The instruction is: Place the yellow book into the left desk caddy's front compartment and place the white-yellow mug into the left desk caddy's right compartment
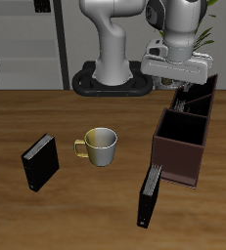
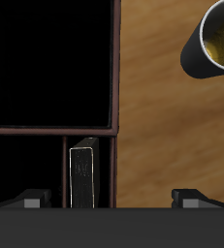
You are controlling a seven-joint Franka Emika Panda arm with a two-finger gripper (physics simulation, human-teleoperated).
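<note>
The yellow book (image 2: 82,172), thin with a grey cover and pale edge, stands upright in a narrow compartment of the left desk caddy (image 2: 115,97); its top edge shows in the exterior view. My gripper (image 2: 112,197) hangs open right above it, fingers spread wide and holding nothing. In the exterior view the gripper (image 1: 183,95) is over the back part of the dark brown caddy (image 1: 176,156). The white-yellow mug (image 1: 100,145) stands upright on the table beside the caddy, apart from it, handle pointing away from it. Its yellowish inside shows in the wrist view (image 2: 215,39).
A black book (image 1: 149,195) stands just in front of the caddy's corner nearest the table's front edge. Another black book (image 1: 41,161) stands on the table to the left of the mug in the exterior view. The caddy's large compartment (image 2: 50,58) is dark inside.
</note>
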